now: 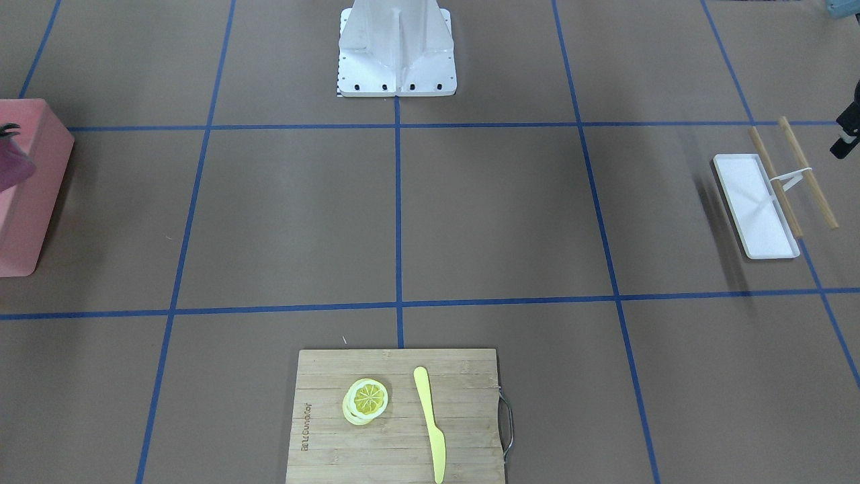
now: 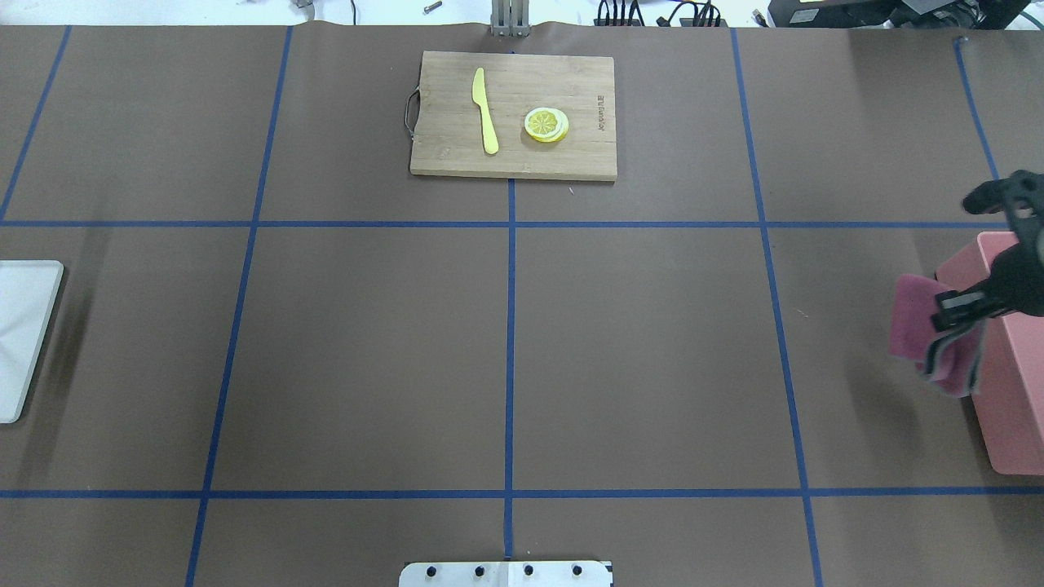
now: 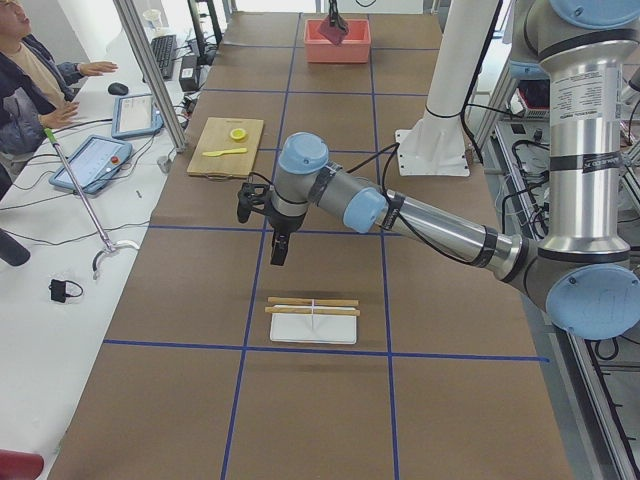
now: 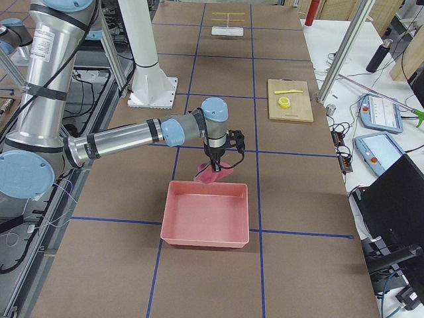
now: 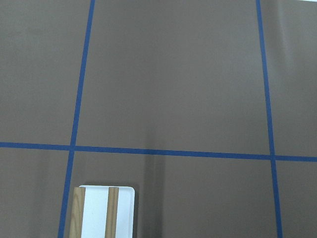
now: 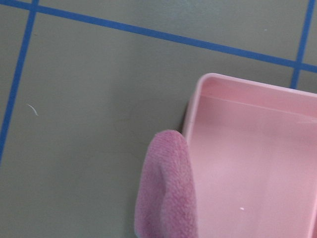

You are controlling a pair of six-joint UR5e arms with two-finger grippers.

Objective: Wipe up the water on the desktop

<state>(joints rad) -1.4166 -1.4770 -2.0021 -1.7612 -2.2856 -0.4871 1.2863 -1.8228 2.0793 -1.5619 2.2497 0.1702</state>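
Pinches a folded pink cloth [image 2: 917, 326] in the right tool [image 2: 950, 318], fingers pressed together on its upper edge. Hangs it just outside the wall of the pink bin [image 2: 1011, 424], over the brown surface [image 2: 636, 350] rather than over the bin's inside. Seems held by the top so that the loose end falls free, ready to be dropped into the bin. Shows no puddle plainly anywhere on the taped grid, so cannot place the water.

Holds the left tool [image 3: 275, 255] well apart at the opposite end, above and near a white tray [image 1: 746, 202] with two wooden sticks [image 1: 824, 202] across it. Cannot tell whether spread or closed.

Has the bin's wall as the nearest snag for the cloth. Has a cutting board [image 2: 514, 114] with a yellow knife [image 2: 485, 110] and lemon slices [image 2: 546, 125] at the far edge.
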